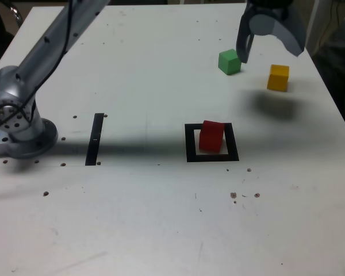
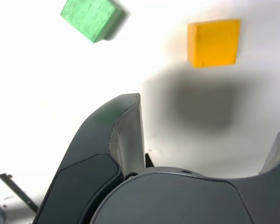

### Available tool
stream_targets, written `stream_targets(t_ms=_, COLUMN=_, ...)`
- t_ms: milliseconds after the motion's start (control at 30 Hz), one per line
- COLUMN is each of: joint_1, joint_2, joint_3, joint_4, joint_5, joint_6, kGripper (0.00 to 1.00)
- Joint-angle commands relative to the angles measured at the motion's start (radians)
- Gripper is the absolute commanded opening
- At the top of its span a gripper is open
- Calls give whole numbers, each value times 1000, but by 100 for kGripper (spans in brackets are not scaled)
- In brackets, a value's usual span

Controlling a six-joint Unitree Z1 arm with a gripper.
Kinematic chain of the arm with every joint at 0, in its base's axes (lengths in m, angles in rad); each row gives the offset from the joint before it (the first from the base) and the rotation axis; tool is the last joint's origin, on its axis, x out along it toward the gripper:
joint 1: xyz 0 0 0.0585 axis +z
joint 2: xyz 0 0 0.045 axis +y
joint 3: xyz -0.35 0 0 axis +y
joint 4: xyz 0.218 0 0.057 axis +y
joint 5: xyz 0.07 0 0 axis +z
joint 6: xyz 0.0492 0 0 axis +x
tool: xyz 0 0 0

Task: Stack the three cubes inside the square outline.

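Observation:
A red cube [image 1: 211, 136] stands inside the black square outline [image 1: 190, 144] on the white table. Farther back sit a green cube [image 1: 229, 61] [image 2: 90, 16] and, to its right in the exterior view, a yellow cube [image 1: 278, 77] [image 2: 213, 42]. My gripper [image 1: 271, 50] [image 2: 210, 126] hovers above the table near the yellow cube, jaws wide open and holding nothing. Its shadow falls just in front of the yellow cube. In the wrist view one dark finger [image 2: 123, 126] shows fully and the other only at the frame edge.
A thin black strip [image 1: 95, 138] lies on the table at the exterior view's left, near the arm's base [image 1: 17, 129]. The table's right edge runs to the right of the yellow cube. Small dark specks dot the white surface.

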Motion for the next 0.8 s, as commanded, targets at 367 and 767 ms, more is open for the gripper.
stream_targets(t_ms=367, joint_1=28, joint_2=174, joint_3=-172, joint_4=14, joint_5=-29, joint_6=25, kGripper=97)
stream_targets(t_ms=767, joint_1=54, joint_2=251, joint_3=-226, joint_4=11, joint_5=2, joint_6=46, kGripper=93)
